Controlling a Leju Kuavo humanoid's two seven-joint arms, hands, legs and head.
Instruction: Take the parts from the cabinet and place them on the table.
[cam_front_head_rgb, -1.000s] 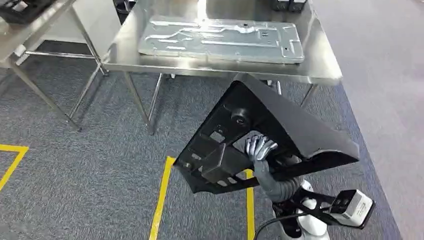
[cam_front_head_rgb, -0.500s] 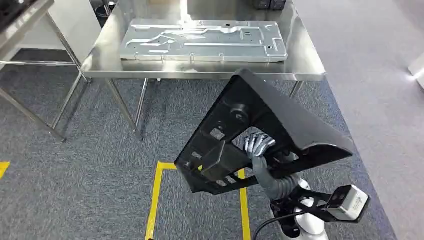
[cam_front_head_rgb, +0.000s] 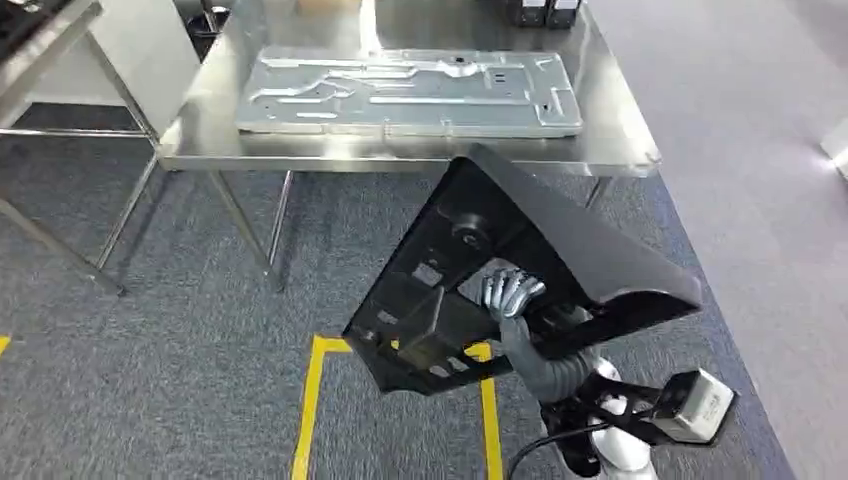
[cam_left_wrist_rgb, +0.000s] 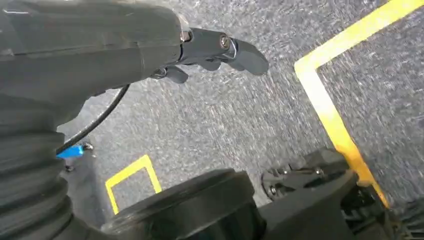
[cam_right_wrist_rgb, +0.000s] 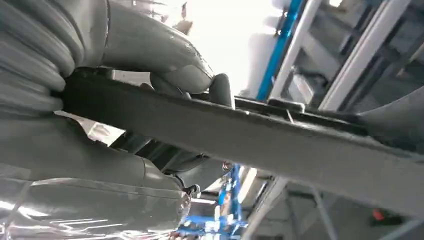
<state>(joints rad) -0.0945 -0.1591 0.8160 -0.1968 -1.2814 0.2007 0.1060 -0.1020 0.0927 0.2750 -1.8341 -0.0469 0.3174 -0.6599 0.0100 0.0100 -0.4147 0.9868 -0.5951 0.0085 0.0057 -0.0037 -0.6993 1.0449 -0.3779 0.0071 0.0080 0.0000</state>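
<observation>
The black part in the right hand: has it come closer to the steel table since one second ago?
Cannot tell. The camera itself moved, so the steel table shifted in view; the black part, held by the right hand, overlaps the table's front edge throughout.

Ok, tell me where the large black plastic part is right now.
In the head view the large black plastic part is held up, tilted, by the right hand, over the grey carpet just short of the steel table that carries a flat grey metal panel.

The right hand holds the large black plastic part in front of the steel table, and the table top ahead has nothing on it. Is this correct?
Not quite. The right hand does hold the large black plastic part before the steel table, but the head view shows a flat grey stamped metal panel lying on the table.
</observation>
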